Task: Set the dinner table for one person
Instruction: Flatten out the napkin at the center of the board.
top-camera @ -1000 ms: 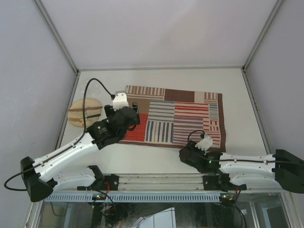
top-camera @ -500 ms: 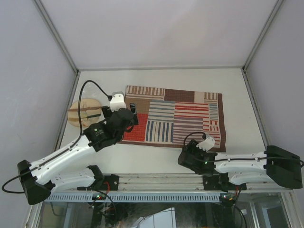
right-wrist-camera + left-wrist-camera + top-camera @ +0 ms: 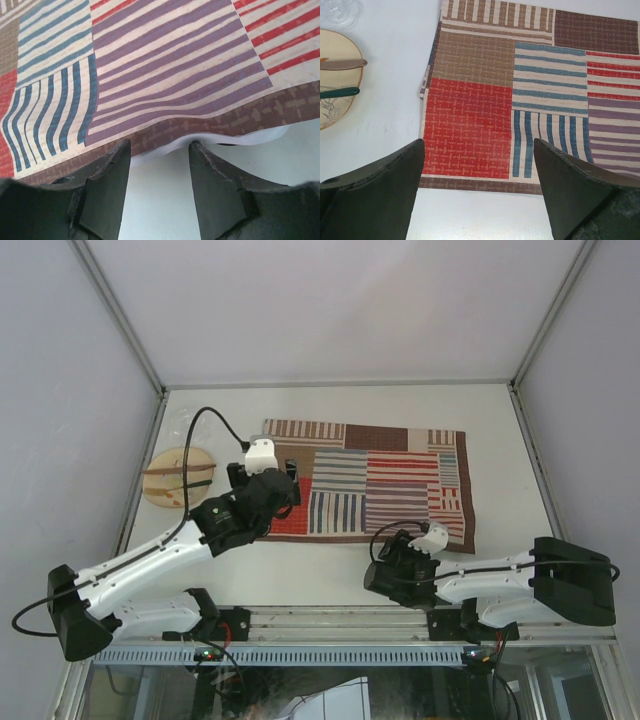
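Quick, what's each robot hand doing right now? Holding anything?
Left hand: open wide, empty, above the placemat.
Right hand: open, empty, at the placemat's near edge.

Robotics lab test cell: a matte white desk (image 3: 350,405) edged by aluminium rails (image 3: 335,383) sits boxed in by plain white panels (image 3: 60,360) on the left, right and far sides. Two black-and-white robot arms, the left arm (image 3: 140,565) and the right arm (image 3: 500,582), are bolted to a slotted metal beam (image 3: 330,622) at the near edge, beside a patchwork placemat (image 3: 400,475) and a plate (image 3: 165,485)
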Robot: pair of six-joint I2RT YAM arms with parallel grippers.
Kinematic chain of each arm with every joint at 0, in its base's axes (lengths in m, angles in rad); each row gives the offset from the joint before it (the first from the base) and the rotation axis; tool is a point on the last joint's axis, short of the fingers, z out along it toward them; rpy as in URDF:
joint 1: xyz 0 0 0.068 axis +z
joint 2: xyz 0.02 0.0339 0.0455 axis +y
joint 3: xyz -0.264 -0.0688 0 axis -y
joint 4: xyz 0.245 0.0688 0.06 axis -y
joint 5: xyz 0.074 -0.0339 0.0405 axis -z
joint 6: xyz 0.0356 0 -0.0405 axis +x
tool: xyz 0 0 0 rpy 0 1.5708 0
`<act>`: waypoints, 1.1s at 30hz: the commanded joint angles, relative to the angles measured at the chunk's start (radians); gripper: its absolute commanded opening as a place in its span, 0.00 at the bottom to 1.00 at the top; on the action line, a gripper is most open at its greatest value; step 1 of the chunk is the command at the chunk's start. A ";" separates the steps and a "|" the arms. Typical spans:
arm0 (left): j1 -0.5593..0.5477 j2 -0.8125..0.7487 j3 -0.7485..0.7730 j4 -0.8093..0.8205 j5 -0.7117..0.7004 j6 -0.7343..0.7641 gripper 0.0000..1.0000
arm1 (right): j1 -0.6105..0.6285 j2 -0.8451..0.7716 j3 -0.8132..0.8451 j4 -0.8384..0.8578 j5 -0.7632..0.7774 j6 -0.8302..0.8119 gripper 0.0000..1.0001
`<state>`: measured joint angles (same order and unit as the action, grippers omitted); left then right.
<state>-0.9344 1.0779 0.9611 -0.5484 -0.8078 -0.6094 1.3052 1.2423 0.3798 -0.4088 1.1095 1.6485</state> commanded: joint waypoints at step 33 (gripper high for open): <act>-0.017 0.055 -0.050 0.070 0.025 0.027 0.93 | -0.298 0.034 0.016 0.741 -0.163 -0.670 0.45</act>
<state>-0.9470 1.1419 0.9497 -0.5060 -0.7822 -0.5934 0.9794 1.2739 0.3676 0.3340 0.9703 0.9413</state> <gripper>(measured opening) 0.931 0.449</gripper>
